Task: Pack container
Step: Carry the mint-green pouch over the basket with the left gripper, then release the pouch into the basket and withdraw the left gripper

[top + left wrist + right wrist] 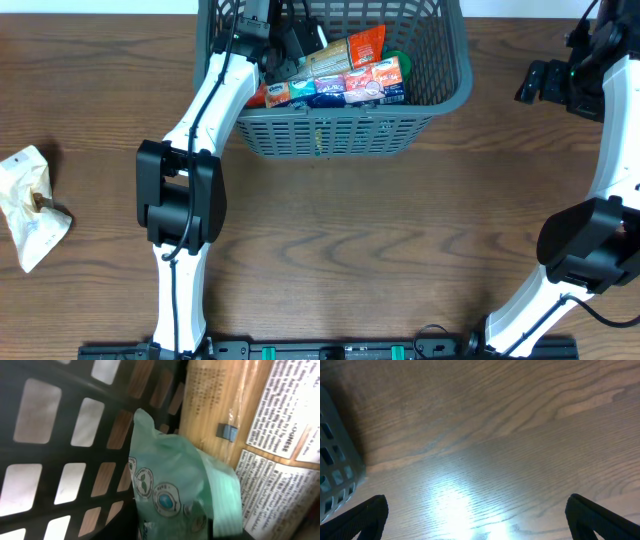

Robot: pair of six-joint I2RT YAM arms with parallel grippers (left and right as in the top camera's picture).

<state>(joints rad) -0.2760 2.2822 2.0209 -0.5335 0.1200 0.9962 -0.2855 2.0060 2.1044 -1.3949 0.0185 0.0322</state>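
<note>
Wooden table (350, 230) — left end effector (278, 42) inside container (340, 135).

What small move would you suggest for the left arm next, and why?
Probably lift the left gripper straight up out of the basket: the green packet already sits inside beside its slatted wall, and a crumpled white bag waits on the table.

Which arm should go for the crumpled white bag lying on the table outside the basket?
Left. The white bag lies on the left arm's side of the table; the right gripper, open over bare wood, is beyond the container, farther away.
</note>
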